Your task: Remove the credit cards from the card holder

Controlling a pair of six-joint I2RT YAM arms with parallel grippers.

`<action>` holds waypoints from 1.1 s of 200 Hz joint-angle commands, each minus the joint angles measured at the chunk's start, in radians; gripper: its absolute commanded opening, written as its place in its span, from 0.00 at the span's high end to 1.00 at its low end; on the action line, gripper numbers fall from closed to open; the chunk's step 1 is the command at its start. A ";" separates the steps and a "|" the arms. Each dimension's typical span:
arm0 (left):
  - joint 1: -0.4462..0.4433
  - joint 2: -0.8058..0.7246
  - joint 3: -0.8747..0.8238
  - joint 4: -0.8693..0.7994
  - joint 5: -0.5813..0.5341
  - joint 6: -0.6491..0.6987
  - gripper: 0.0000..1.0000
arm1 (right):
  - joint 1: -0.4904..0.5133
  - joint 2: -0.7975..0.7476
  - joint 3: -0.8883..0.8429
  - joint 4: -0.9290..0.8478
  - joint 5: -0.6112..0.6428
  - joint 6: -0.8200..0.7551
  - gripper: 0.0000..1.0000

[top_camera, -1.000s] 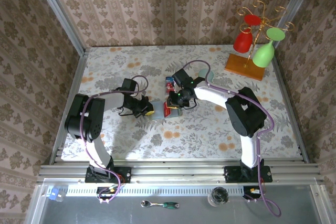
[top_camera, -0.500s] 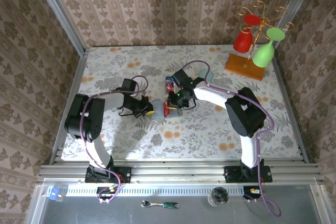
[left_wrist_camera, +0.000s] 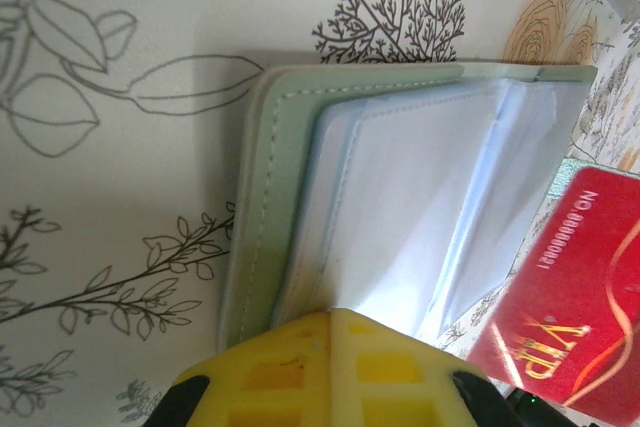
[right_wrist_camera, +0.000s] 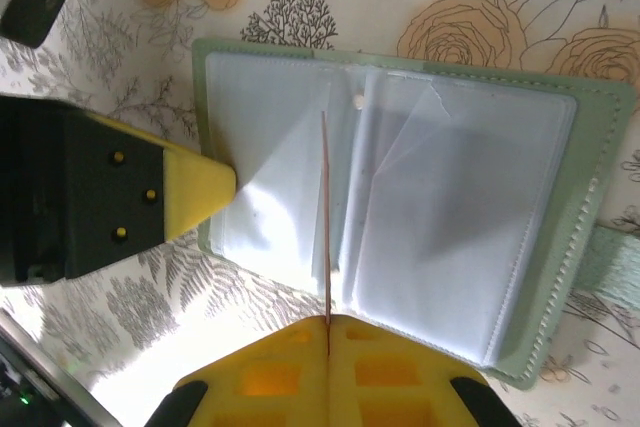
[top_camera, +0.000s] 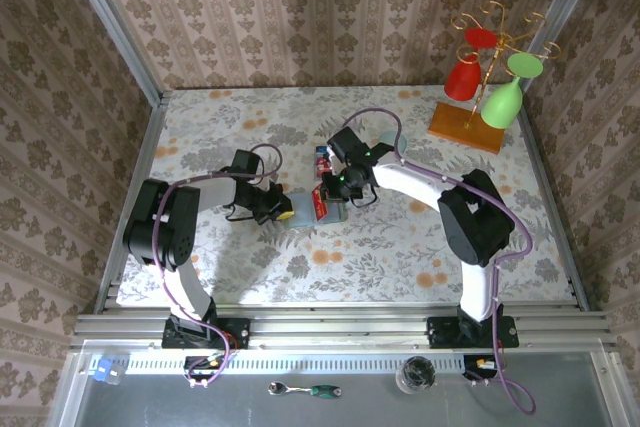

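Top external view is showing the left end effector (top_camera: 283, 213) sitting at 9 o'clock of the card holder (top_camera: 303, 217); its jaws are closed with nothing between them, and its yellow tip is bearing on the holder's left margin, seemingly pinning it to the desk (top_camera: 400, 247).

Left wrist view is showing the same closed left end effector (left_wrist_camera: 335, 325) resting on the near edge of the open card holder (left_wrist_camera: 262, 207), whose clear sleeves (left_wrist_camera: 420, 217) are fanning away toward 12 o'clock; a red card (left_wrist_camera: 570, 307) is lying off toward 4 o'clock, and whether its corner is caught in a sleeve I cannot tell.

Right wrist view is showing the card holder (right_wrist_camera: 560, 197) lying open and flat, its long axis running from 9 to 3 o'clock; the left end effector (right_wrist_camera: 222, 187) is touching its 9 o'clock edge; the right end effector (right_wrist_camera: 328, 325) is gripping the red card (right_wrist_camera: 324, 217) edge-on at 6 o'clock, the card's long axis running from 12 to 6 o'clock above the centre crease.

Top external view is placing the right end effector (top_camera: 330, 201) at 1 o'clock of the holder, clamped on the red card (top_camera: 319, 208); the right arm is the nearer one to the card, so the coming pull is likely turning on drawing it away from the crease while the left tip is holding the wallet down.
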State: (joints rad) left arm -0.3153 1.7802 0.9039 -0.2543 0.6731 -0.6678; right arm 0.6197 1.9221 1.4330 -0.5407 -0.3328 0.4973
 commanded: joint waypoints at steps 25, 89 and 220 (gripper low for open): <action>0.010 0.030 -0.003 -0.025 -0.006 0.025 1.00 | -0.026 -0.054 0.092 -0.188 0.076 -0.357 0.98; 0.019 0.025 0.022 -0.050 -0.021 0.042 1.00 | -0.057 -0.050 0.168 -0.271 0.166 -0.759 1.00; 0.025 -0.016 0.069 -0.114 -0.023 0.054 0.97 | -0.111 0.213 0.582 -0.525 0.237 -1.253 1.00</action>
State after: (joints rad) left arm -0.2981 1.7870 0.9501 -0.3195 0.6571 -0.6399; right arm 0.5232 2.0735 1.9270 -0.9741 -0.1261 -0.6769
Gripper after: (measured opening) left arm 0.049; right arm 0.044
